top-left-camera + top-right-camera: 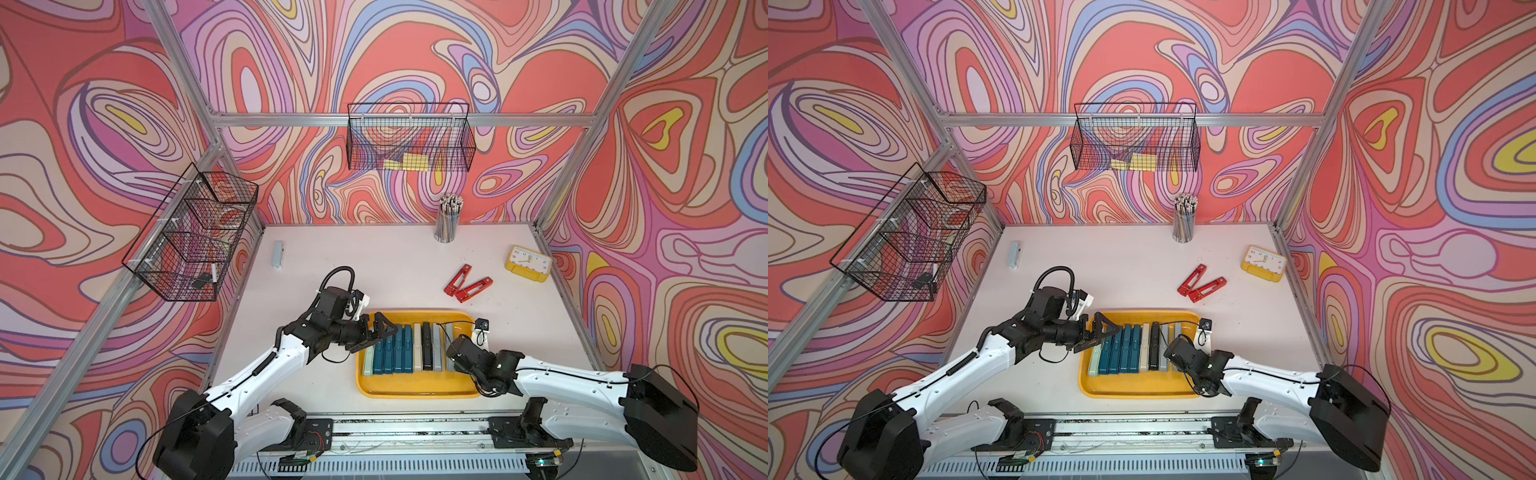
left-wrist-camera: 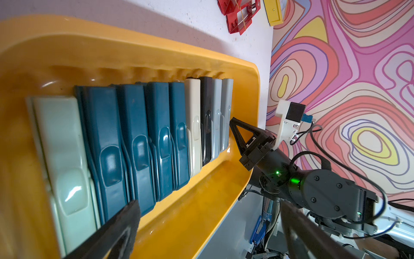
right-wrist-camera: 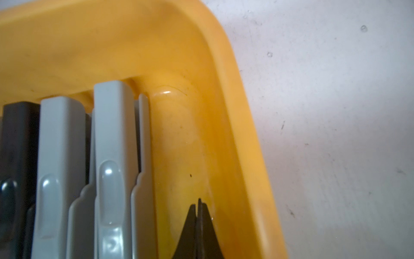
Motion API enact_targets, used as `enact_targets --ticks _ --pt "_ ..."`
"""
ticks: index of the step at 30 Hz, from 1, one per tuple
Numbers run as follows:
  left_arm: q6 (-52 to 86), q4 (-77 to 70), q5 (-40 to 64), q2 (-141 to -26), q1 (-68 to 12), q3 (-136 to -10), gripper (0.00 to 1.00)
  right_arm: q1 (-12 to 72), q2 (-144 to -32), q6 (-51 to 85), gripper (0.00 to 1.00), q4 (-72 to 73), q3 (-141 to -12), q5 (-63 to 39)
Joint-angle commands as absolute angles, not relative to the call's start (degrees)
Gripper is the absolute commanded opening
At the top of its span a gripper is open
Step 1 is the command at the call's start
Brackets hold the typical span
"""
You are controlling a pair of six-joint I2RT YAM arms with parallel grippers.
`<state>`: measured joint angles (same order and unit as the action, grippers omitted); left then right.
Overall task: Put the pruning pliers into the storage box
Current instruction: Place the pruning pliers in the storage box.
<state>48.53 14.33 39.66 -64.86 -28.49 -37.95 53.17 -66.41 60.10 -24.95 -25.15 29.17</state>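
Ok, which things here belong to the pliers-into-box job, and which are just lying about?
Job:
- storage box
- row of pliers already in it
- two red pliers on the table
- pale grey plier near the table's far corner

Lying about:
- yellow clock
- cup of pencils
- wire baskets on the walls

The storage box is glossy yellow plastic. The pruning pliers are smooth, shiny plastic. The tabletop looks matt.

Nine pruning pliers, pale green, teal, beige, black and grey, lie side by side inside the yellow storage box. Two red pliers lie just beyond its far rim.
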Motion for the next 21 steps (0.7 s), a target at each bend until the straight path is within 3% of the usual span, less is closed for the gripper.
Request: enact_targets --ticks 1,21 --pt "49.5 12.9 38.6 -65.7 -29.3 -40.1 0.99 52.5 -67.1 59.3 0.0 -21.0 -24.2 28.6" --pt "49.7 12.8 37.7 -66.5 -30.0 -40.3 0.99 52.0 -71.5 56.0 0.0 -14.1 -25.3 23.8"
